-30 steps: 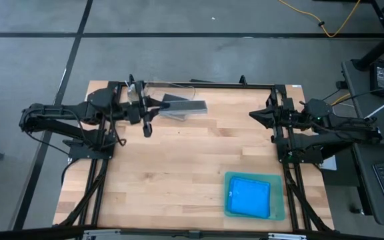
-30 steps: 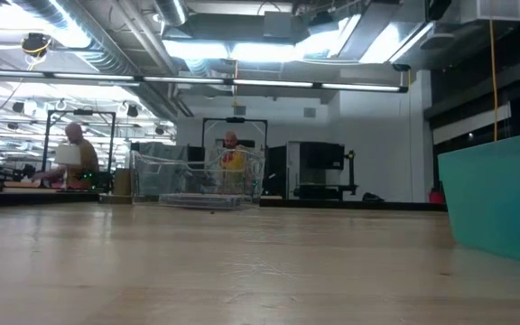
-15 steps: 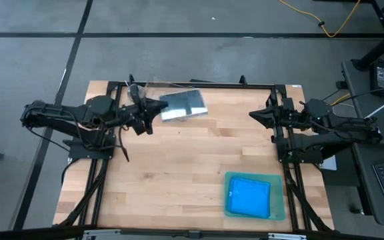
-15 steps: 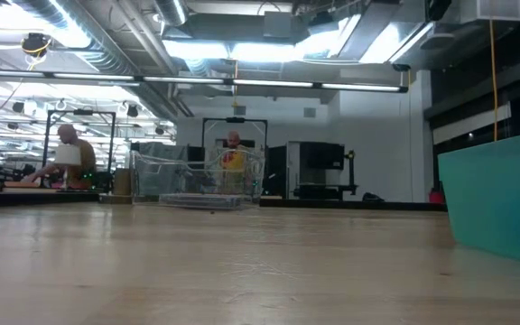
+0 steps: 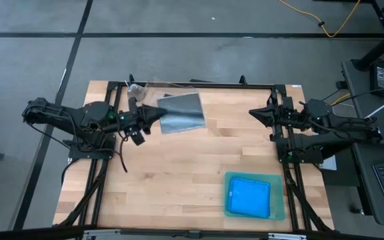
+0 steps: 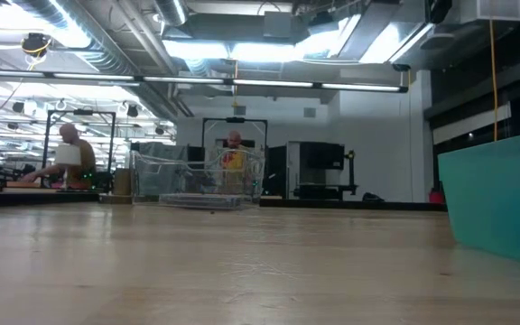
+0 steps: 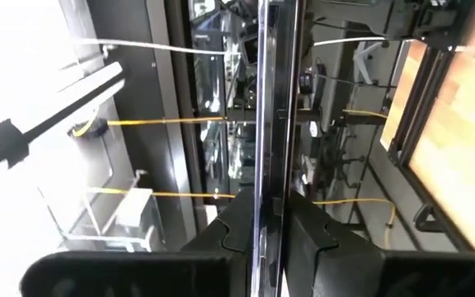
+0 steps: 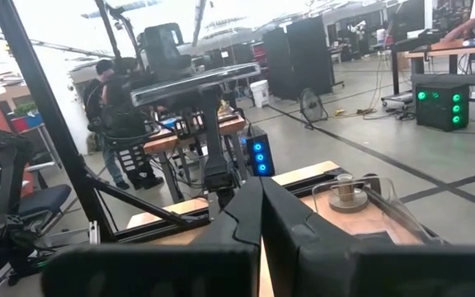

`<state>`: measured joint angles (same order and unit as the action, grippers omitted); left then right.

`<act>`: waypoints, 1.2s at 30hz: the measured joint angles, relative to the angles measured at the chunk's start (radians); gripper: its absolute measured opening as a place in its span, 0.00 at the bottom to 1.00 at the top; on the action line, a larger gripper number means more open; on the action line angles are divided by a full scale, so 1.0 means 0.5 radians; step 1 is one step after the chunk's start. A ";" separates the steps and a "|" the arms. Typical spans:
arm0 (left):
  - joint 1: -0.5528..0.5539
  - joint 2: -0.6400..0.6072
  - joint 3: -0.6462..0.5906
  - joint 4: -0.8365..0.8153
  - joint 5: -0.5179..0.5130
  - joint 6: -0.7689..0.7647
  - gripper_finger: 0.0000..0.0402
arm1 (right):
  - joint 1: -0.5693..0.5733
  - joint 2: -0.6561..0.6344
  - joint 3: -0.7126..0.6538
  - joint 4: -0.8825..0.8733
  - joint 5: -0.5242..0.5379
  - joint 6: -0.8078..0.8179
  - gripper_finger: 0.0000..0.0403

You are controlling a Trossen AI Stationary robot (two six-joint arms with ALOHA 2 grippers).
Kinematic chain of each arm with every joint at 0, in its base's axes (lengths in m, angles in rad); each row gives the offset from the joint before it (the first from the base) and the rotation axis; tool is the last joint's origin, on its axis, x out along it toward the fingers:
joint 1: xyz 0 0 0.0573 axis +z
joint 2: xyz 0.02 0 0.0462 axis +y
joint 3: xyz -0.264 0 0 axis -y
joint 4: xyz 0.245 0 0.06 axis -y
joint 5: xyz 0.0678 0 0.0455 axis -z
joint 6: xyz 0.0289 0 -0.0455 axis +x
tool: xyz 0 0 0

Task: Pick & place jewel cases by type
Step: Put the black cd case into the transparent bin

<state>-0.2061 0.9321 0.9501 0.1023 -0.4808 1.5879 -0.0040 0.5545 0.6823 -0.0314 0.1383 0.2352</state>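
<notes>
Fingers of the left gripper [image 5: 157, 113] clamp the dark jewel case [image 5: 184, 112] edge-on, upper middle of frame, case stretching rightward

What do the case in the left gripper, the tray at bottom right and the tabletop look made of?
Dark case in the left gripper: looks like glossy hard plastic, since it mirrors the room in the left wrist view. Green tray: probably translucent plastic, with a see-through teal rim around the blue cases. Tabletop: light wood in jointed strips, matte sheen.
</notes>
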 joint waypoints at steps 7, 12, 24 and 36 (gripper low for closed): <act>-0.069 0.000 0.000 0.002 0.002 0.235 0.07 | -0.001 0.000 0.000 0.001 0.005 0.001 0.02; -0.127 0.000 0.000 0.014 0.003 0.388 0.07 | 0.000 0.000 0.000 0.001 0.039 0.001 0.02; -0.178 0.000 0.000 0.014 0.006 0.388 0.07 | 0.000 0.000 0.000 0.002 0.056 0.002 0.02; -0.178 0.000 0.000 0.014 0.069 -0.149 0.07 | 0.000 -0.001 0.000 -0.032 0.056 0.053 0.02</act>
<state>-0.2950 0.9321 0.9501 0.1094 -0.4465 1.5136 -0.0040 0.5541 0.6823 -0.0472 0.1665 0.2615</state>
